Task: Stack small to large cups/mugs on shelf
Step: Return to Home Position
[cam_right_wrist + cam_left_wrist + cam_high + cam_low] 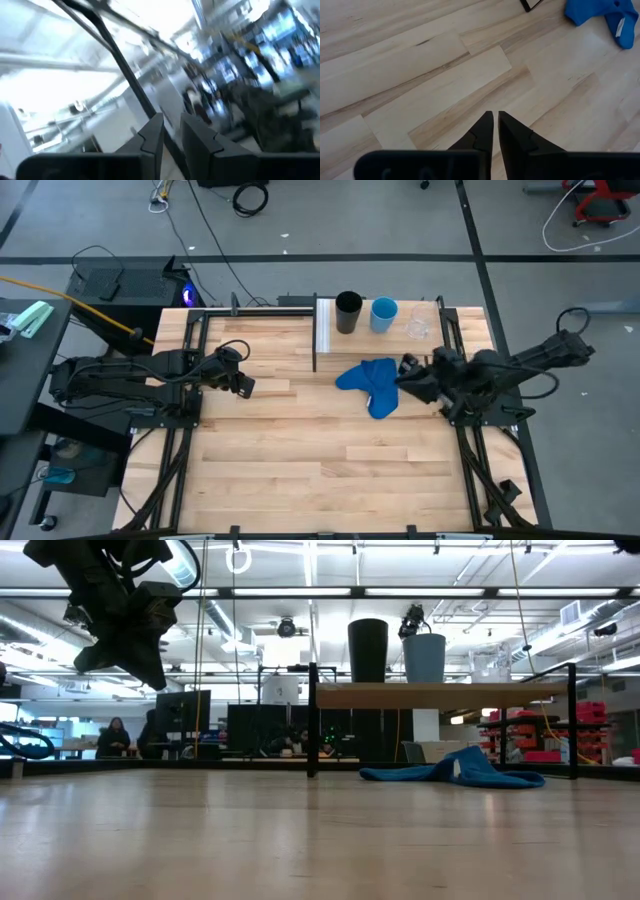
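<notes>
A tall black tumbler (pixel 348 312), a shorter blue cup (pixel 383 314) and a small clear glass (pixel 418 328) stand upright, side by side and apart, on the pale wood shelf (pixel 330 330) at the table's far edge. The low view shows the tumbler (pixel 368 650) and the blue cup (pixel 424 658) on the shelf's top (pixel 440 695). My left gripper (pixel 243 385) (pixel 495 125) hangs shut and empty above the bare tabletop, left of the middle. My right gripper (pixel 405 372) (pixel 172 130) is raised near the shelf's right end, with its fingers nearly together and nothing between them.
A crumpled blue cloth (pixel 372 385) (pixel 455 770) lies on the plank tabletop in front of the shelf, beside my right gripper. Thin black shelf legs (pixel 312 720) stand on the table. Black frame rails (pixel 190 370) run along both table sides. The near half of the tabletop (pixel 320 470) is bare wood.
</notes>
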Controlling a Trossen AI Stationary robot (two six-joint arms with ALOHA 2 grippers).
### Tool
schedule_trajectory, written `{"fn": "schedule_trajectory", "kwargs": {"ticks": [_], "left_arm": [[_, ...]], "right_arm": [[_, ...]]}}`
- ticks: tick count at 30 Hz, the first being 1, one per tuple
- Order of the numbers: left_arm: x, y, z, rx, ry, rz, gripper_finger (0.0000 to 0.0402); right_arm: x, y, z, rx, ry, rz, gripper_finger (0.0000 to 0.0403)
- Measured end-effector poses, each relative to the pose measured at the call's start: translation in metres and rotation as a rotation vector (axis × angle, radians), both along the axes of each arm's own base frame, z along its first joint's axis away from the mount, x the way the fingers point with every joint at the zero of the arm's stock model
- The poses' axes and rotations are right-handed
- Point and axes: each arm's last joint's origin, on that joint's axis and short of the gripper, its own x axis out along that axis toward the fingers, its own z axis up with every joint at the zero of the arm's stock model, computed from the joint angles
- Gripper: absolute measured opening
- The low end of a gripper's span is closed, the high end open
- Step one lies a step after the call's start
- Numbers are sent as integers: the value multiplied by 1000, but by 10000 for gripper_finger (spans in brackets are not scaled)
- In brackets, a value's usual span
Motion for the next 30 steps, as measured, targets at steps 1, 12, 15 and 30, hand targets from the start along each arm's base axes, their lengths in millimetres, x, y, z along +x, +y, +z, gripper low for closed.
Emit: {"fn": "schedule_trajectory", "kwargs": {"ticks": [1, 12, 15, 30], "left_arm": [[0, 0, 0, 0, -2, 0, 36], [0, 0, 0, 1, -6, 0, 32], [0, 0, 0, 1, -6, 0, 29], [0, 0, 0, 1, -7, 0, 40]], "right_arm": [[-6, -2, -3, -3, -37, -10, 73], [-72, -22, -4, -69, -258, -98, 73], [-88, -27, -4, -83, -282, -114, 73], [-136, -42, -16, -77, -388, -150, 73]]}}
